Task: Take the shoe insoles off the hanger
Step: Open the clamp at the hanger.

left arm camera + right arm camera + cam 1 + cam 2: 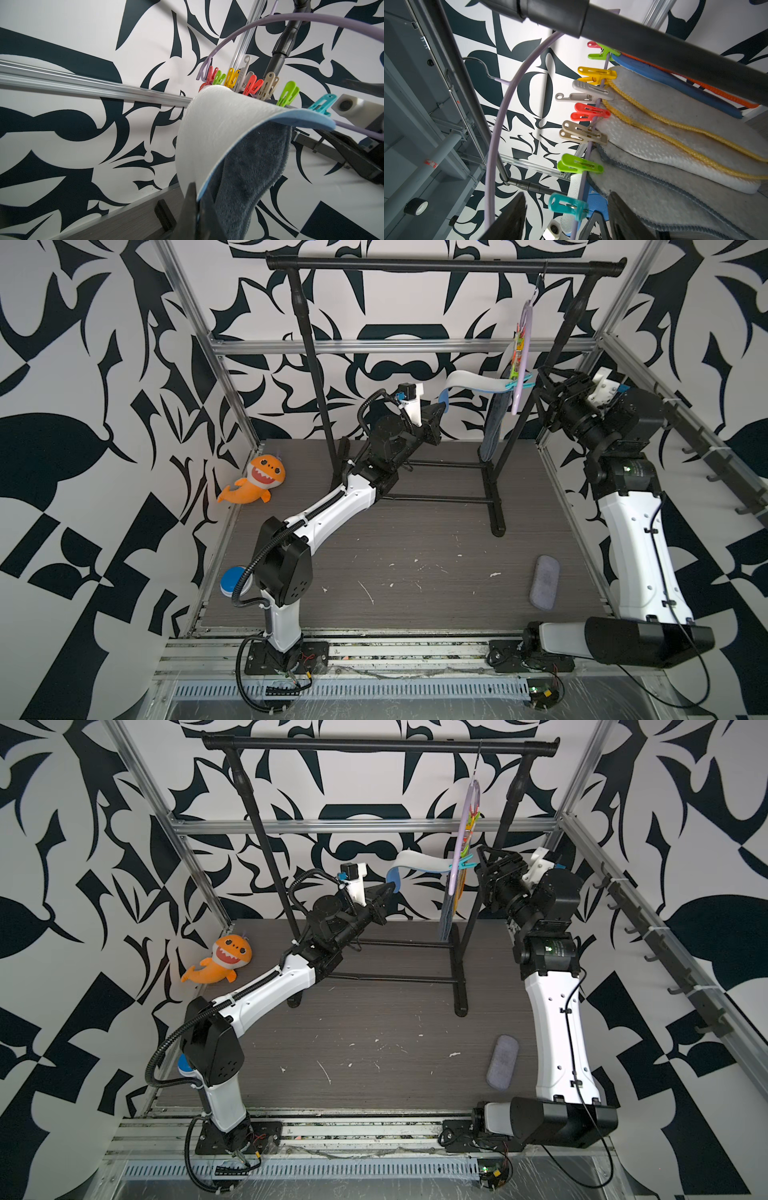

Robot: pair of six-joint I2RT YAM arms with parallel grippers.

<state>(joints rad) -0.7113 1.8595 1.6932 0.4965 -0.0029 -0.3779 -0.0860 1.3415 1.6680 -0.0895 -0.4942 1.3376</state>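
Note:
The lilac hanger [524,360] hangs edge-on from the black rail, with coloured pegs along its bar. A white insole [473,383] with a blue underside stretches sideways from the teal peg [322,104] to my left gripper [442,406], which is shut on its free end [196,199]. A fuzzy dark grey-blue insole [249,166] hangs straight down behind it. My right gripper [566,216] stands open, its jaws either side of the teal peg [568,205] without touching it. Several more insoles [675,116] stay clipped further along the hanger bar.
The tall black clothes rail [444,264] stands at the back, its feet on the wooden floor. An orange plush shark [257,485] leans in the left corner. A lilac-grey oblong pad [545,581] lies at the front right. The rail's post [654,41] passes close above my right gripper.

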